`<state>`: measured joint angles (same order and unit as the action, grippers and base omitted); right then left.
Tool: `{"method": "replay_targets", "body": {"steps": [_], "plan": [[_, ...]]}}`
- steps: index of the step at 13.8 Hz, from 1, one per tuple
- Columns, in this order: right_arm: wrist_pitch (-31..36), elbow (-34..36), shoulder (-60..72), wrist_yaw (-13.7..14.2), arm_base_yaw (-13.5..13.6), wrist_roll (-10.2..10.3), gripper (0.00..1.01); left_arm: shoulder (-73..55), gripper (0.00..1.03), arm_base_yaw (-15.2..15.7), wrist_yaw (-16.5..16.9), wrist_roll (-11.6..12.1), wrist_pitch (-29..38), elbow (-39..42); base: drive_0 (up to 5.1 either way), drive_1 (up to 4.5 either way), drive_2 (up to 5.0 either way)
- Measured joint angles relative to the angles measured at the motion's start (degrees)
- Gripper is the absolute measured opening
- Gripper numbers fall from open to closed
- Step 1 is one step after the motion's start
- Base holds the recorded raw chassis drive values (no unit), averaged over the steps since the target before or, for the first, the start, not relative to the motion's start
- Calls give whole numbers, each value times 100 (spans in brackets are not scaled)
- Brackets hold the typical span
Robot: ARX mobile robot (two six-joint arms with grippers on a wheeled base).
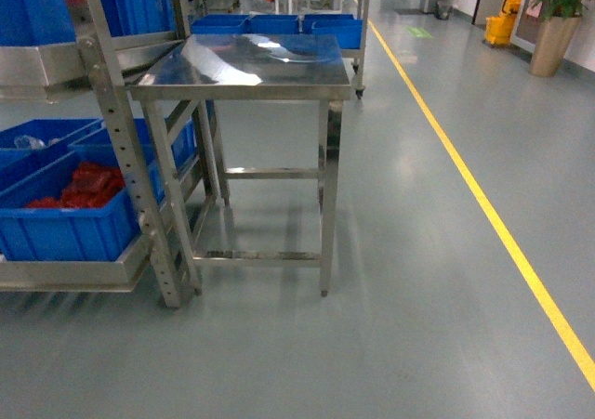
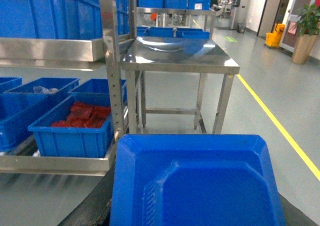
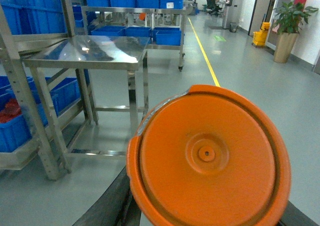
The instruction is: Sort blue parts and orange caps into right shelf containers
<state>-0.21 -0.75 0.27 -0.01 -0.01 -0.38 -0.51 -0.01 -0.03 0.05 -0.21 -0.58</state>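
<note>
Steel makes up the bare desk [image 1: 244, 66] standing in the middle of the head view, on a grey floor [image 1: 418, 280] with a yellow line [image 1: 483, 205] running along it. To its left stands a metal shelf rack [image 1: 121, 150]; on the low shelf sits a blue crate [image 1: 70, 224] holding red pieces [image 1: 88, 185], with more blue crates [image 1: 42, 136] behind it. Further crates [image 1: 279, 24] rest on a second rack beyond the desk. A potted plant [image 1: 556, 29] and a yellow bucket [image 1: 502, 27] stand far right.

Neither pincer appears in the head view. The left wrist view is filled at the bottom by a blue tray-like part [image 2: 197, 181], close to the lens; the left pincer itself is hidden, but it is most likely clenched on that part. The right wrist view shows a round orange cap [image 3: 210, 158] just as close, and the right pincer is likewise hidden but most likely clenched on the cap.
</note>
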Motion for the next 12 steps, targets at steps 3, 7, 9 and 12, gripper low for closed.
{"method": "replay_targets", "body": {"steps": [3, 7, 9, 12], "plan": [[-13, 0, 0, 0, 0, 0, 42, 0, 43, 0, 0, 0, -11, 0, -9, 425, -442], [-20, 0, 0, 0, 0, 0, 42, 0, 43, 0, 4, 0, -2, 0, -6, 428, -439], [-20, 0, 0, 0, 0, 0, 42, 0, 43, 0, 2, 0, -26, 0, -3, 430, -436], [-20, 0, 0, 0, 0, 0, 42, 0, 43, 0, 2, 0, -20, 0, 2, 435, -432]]}}
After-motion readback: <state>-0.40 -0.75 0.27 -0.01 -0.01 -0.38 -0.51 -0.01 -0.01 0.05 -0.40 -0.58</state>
